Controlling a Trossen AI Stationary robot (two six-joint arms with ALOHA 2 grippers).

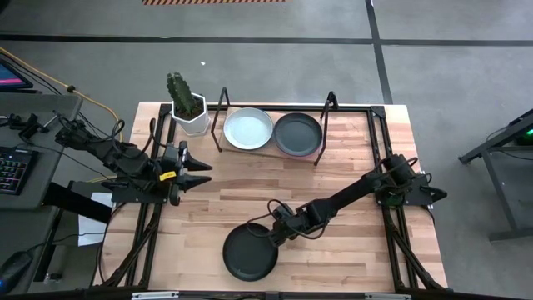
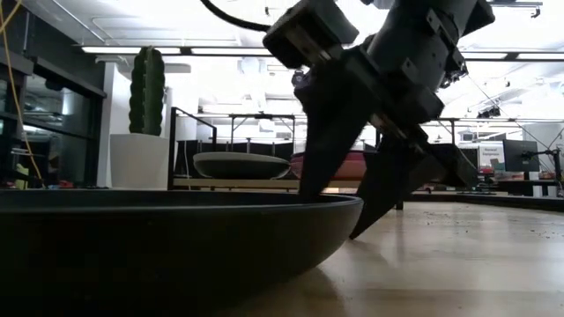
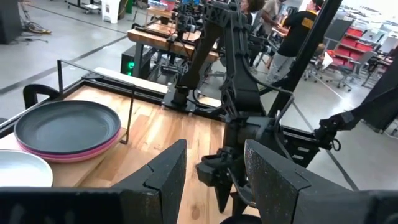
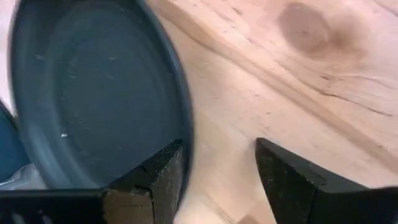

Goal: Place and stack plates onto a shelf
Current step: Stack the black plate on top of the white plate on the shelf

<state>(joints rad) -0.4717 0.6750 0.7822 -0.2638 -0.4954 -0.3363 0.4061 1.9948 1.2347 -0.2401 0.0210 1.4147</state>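
Observation:
A dark plate (image 1: pixel 248 254) lies flat on the tabletop near its near edge. My right gripper (image 1: pixel 268 236) is open at the plate's right rim, pointing down. One finger (image 4: pixel 163 169) stands inside the rim (image 4: pixel 184 124) and the other (image 2: pixel 388 189) outside it, over bare wood. I cannot tell whether they touch. On the shelf (image 1: pixel 325 110) at the far side rest a pale mint-white plate (image 1: pixel 248 129) and a dark grey plate (image 1: pixel 297 133); the grey one (image 3: pixel 67 124) lies on pink plates (image 3: pixel 74 154). My left gripper (image 1: pixel 204 172) waits open at the table's left side.
A cactus in a white pot (image 1: pixel 188 110) stands at the far left corner beside the shelf. Bare wood (image 1: pixel 333 179) lies between the shelf and the dark plate. Black frame rails (image 1: pixel 379 158) run along the table's edges. People (image 3: pixel 298 31) and workbenches show in the room beyond.

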